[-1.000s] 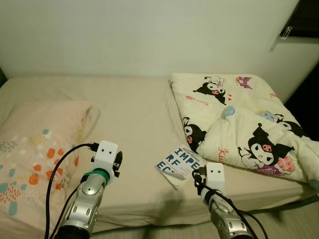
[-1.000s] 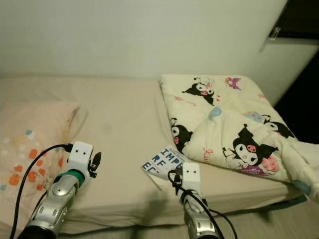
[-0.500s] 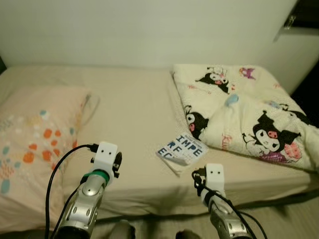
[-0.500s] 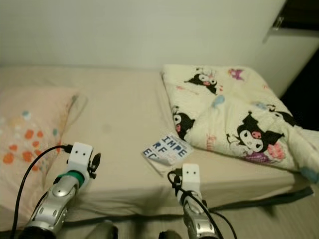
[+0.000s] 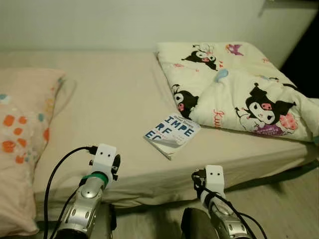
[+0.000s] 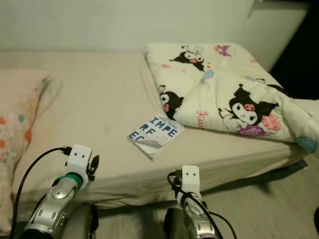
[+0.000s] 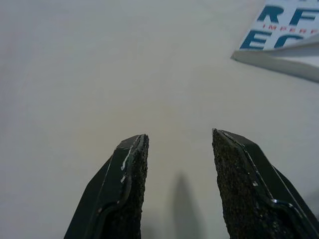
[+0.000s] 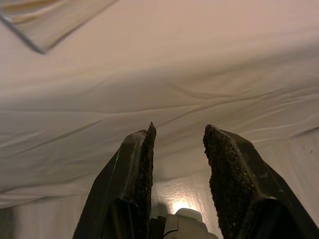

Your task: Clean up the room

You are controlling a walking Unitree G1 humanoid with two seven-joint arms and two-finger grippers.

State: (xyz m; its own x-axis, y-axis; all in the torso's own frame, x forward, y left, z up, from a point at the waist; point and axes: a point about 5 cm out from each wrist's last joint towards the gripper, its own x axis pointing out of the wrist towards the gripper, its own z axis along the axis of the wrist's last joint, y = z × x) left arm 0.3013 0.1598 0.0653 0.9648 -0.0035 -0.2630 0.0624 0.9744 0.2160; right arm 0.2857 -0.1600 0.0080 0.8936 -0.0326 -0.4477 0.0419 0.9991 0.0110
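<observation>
A white book with blue letters (image 5: 172, 134) lies flat near the front edge of the beige bed (image 5: 114, 104), just left of a cream cartoon-print blanket (image 5: 234, 89). My left gripper (image 7: 179, 144) is open above the bare sheet, with the book's corner (image 7: 284, 35) ahead of it and to one side. My right gripper (image 8: 178, 133) is open too, low in front of the bed's side, where the sheet hangs over the edge. The book's corner (image 8: 45, 20) shows above it. Both wrists (image 5: 102, 164) (image 5: 213, 180) sit at the near edge of the bed.
A peach pillow with orange and teal spots (image 5: 22, 134) lies at the bed's left end. The blanket hangs over the right end. Pale wooden floor (image 5: 279, 204) runs to the right of the bed. A white wall stands behind it.
The camera has come slightly closer and tipped down, so the bed sits higher in view. Both grippers now sit at the bed's near edge, short of the book.
</observation>
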